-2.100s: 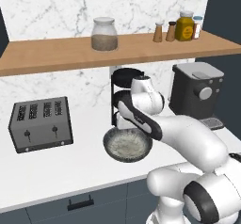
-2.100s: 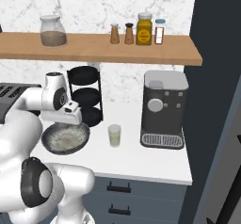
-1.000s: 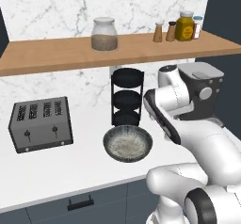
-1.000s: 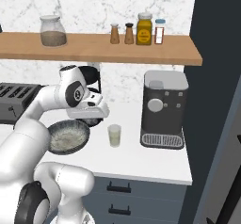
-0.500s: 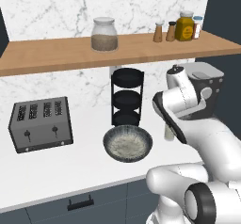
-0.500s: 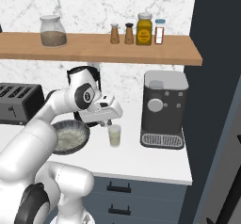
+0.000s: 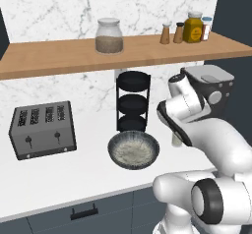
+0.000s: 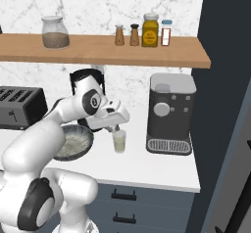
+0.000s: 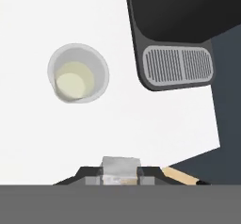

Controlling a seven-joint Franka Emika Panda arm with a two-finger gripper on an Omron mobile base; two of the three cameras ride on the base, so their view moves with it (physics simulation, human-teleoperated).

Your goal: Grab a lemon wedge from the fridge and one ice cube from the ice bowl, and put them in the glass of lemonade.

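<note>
the toaster (image 7: 43, 130) is sitting well off at the left of the desk (image 7: 59, 179), out of the way. next along, the ice bowl (image 7: 133, 149) is lying in front of the black rack (image 7: 132, 105). the hand (image 9: 120, 171) is pinching a pale ice cube (image 9: 121, 165) between narrow fingers and hanging just over the glass of lemonade (image 8: 119, 140). the drop looks near; it is needing to line up over the rim first. the coffee machine (image 8: 170, 114) is crowding the right side.

Pale yellow-green in the clear glass of lemonade (image 9: 77, 73).
Speckled grey ice bowl (image 7: 133, 150), white marble-veined wall (image 7: 59, 7), dark grey coffee machine (image 8: 170, 114), whitish translucent ice cube (image 9: 121, 167).
</note>
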